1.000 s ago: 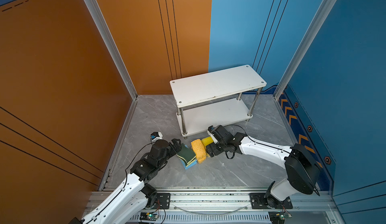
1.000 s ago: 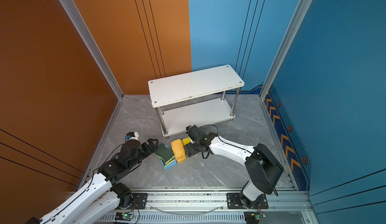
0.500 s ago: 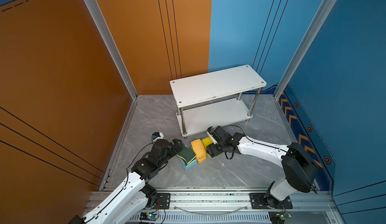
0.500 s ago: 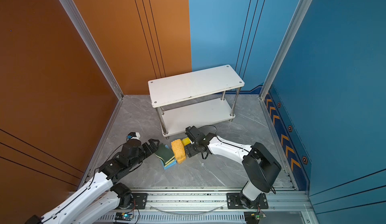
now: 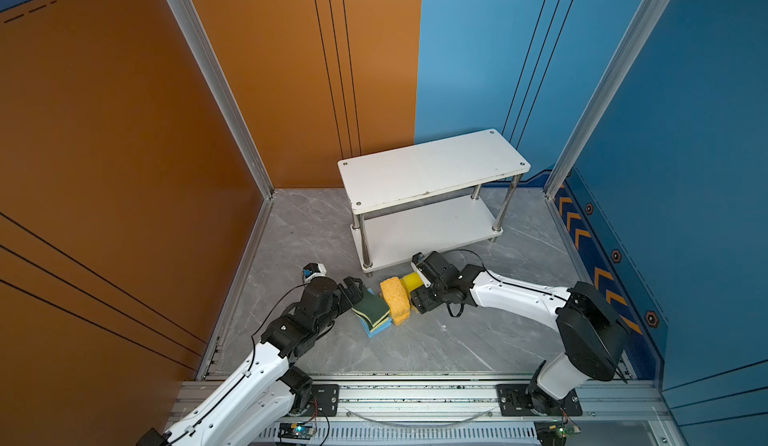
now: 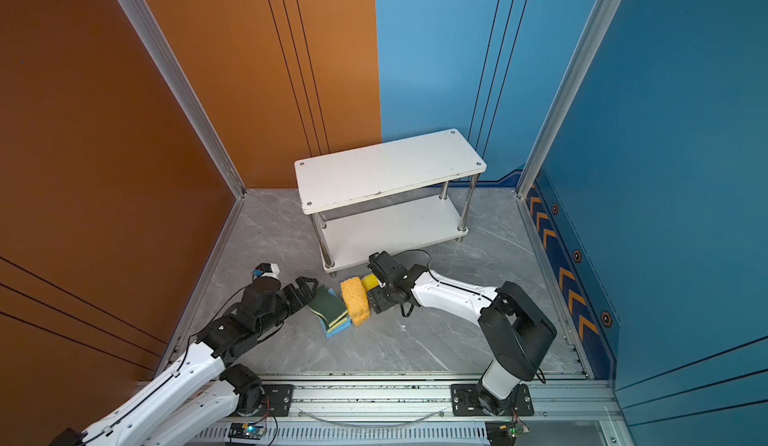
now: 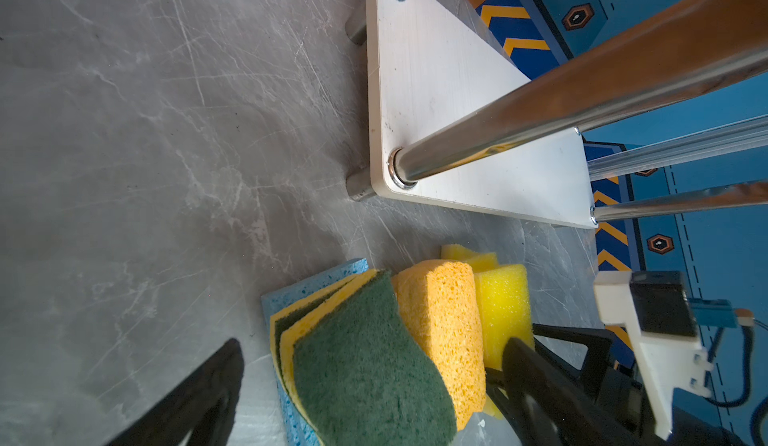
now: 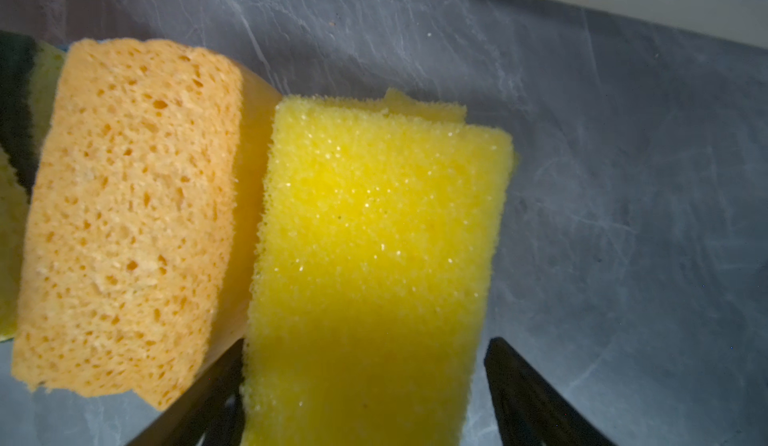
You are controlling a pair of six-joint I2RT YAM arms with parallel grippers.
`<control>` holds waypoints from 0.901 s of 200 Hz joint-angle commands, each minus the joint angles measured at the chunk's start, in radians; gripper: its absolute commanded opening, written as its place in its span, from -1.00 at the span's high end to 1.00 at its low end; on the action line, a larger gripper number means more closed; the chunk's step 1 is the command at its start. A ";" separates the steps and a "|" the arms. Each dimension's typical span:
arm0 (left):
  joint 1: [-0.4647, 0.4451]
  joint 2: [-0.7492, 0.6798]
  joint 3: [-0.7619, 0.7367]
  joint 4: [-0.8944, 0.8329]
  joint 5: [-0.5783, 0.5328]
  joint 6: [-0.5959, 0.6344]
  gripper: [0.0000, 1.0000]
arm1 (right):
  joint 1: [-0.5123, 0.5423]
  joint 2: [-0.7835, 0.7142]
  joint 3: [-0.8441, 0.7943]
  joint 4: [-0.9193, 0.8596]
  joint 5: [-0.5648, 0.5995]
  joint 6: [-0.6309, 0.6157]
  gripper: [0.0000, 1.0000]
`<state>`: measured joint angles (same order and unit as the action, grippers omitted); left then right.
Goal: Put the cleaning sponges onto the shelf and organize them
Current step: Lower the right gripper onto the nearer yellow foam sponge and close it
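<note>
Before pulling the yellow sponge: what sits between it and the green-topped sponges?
An orange sponge, shown in the left wrist view and both top views.

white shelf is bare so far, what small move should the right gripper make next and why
Probably close the right gripper on the bright yellow foam sponge: its black fingers flank it, a sliver of grey floor showing beside one, so nothing is gripped yet.

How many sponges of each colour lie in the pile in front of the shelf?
Bright yellow: 3, stacked
Orange porous: 2
Yellow with green top: 2
Light blue: 1 for sure; a second cannot be told apart
Total: at least 8; the shelf holds 0
</note>
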<state>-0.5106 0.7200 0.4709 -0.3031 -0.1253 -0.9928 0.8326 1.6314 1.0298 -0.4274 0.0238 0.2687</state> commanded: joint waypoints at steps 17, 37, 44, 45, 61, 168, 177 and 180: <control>0.011 -0.006 -0.016 0.006 0.016 0.000 -0.95 | 0.003 0.018 0.018 -0.024 0.027 -0.015 -0.66; 0.011 -0.008 -0.018 0.005 0.018 -0.002 -0.95 | 0.003 0.017 0.018 -0.024 0.025 -0.017 -0.61; 0.011 -0.008 -0.018 0.005 0.018 -0.003 -0.95 | 0.003 0.016 0.018 -0.024 0.026 -0.018 -0.59; 0.011 -0.008 -0.018 0.004 0.018 -0.003 -0.95 | 0.003 0.016 0.018 -0.024 0.026 -0.018 -0.59; 0.011 -0.010 -0.015 0.004 0.018 -0.003 -0.95 | 0.003 0.008 0.016 -0.024 0.033 -0.024 -0.56; 0.012 -0.009 -0.018 0.007 0.018 -0.001 -0.95 | -0.058 -0.072 -0.004 -0.019 -0.065 -0.076 -0.42; 0.012 -0.006 -0.018 0.007 0.017 -0.001 -0.95 | -0.061 -0.080 -0.008 -0.018 -0.071 -0.081 -0.42; 0.012 -0.008 -0.018 0.007 0.018 -0.001 -0.95 | -0.064 -0.082 -0.010 -0.016 -0.071 -0.082 -0.42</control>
<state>-0.5095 0.7200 0.4709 -0.3031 -0.1219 -0.9928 0.7788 1.5948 1.0294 -0.4278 -0.0151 0.2199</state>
